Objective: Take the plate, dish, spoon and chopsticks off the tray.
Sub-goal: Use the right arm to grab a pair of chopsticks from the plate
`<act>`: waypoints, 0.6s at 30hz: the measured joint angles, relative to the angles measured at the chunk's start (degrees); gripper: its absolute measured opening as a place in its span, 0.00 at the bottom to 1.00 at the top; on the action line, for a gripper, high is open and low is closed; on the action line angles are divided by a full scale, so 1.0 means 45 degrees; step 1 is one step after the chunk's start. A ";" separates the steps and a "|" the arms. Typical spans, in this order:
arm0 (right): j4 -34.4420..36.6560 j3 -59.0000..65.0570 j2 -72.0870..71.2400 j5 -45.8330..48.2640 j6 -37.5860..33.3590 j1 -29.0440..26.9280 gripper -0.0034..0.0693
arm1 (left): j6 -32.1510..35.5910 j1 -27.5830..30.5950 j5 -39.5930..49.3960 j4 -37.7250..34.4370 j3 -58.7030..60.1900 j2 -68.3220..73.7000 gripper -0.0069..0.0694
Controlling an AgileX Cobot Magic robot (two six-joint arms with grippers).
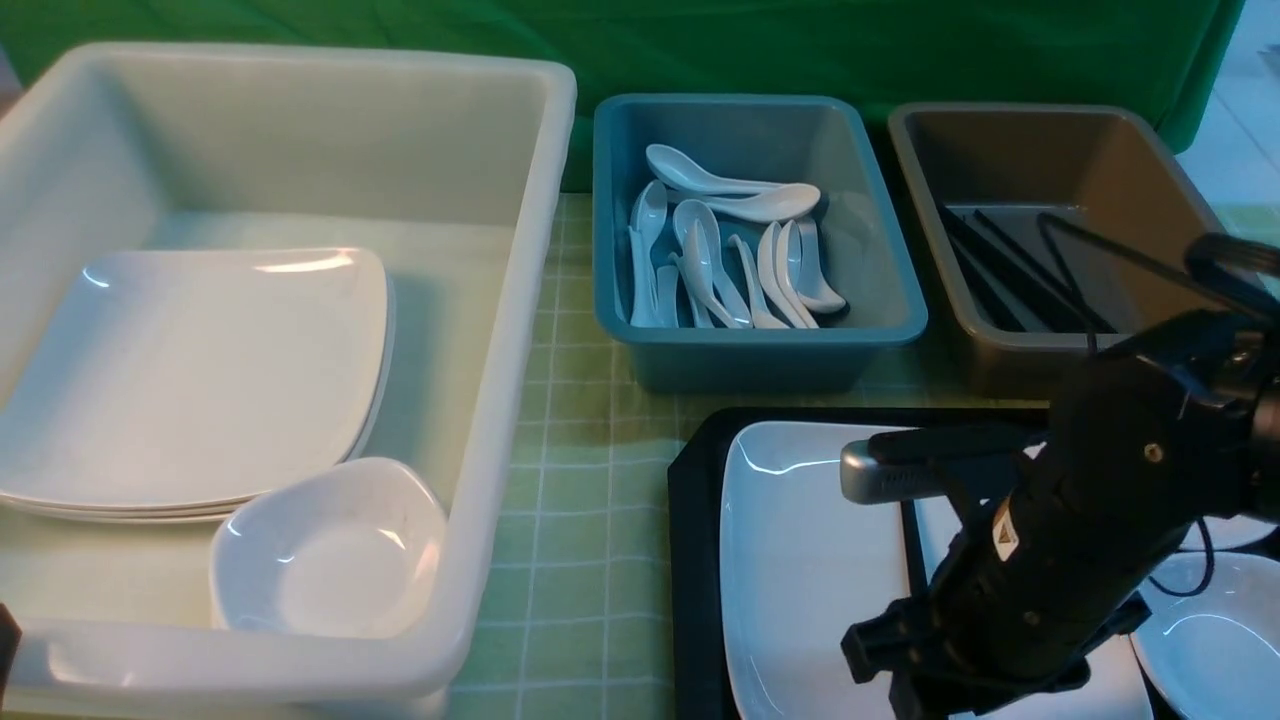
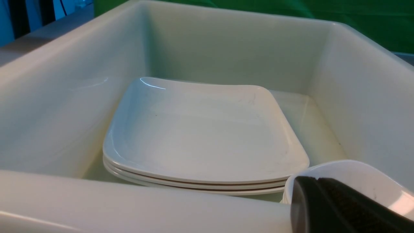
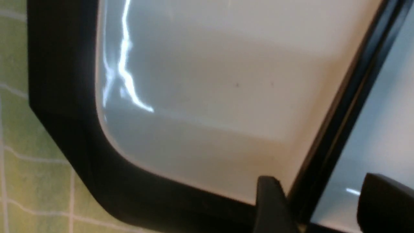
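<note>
Well, the right hand (image 3: 320, 184), spread apart, straddles the chopsticks (image 3: 341, 106) on the plate (image 3: 210, 81); best sink low, then pinch them squarely.

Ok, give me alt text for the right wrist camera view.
Open right gripper hovers close over thin black chopsticks lying across a large glossy white squarish plate, one finger on each side. The plate sits on a black plastic tray over a green checked tablecloth.

white tub (image 1: 535, 260): plate stack (image 1: 200, 370) + bowl (image 1: 330, 550) | blue bin (image 1: 750, 355): spoons (image 1: 720, 260) | brown bin (image 1: 1010, 365): sticks (image 1: 985, 265)
</note>
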 joint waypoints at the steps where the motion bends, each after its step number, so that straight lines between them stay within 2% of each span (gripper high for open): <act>1: -0.0013 0.0000 0.0139 -0.0199 0.0246 0.0025 0.55 | 0.0000 0.0000 0.0000 0.0000 0.0000 0.0000 0.09; 13: -0.1581 0.0014 0.1479 -0.0912 0.1690 0.0067 0.56 | 0.0000 0.0000 0.0000 0.0000 0.0000 0.0000 0.09; 18: -0.1730 0.0014 0.1562 -0.1319 0.1838 0.0067 0.48 | 0.0000 0.0000 0.0000 0.0000 0.0000 0.0000 0.09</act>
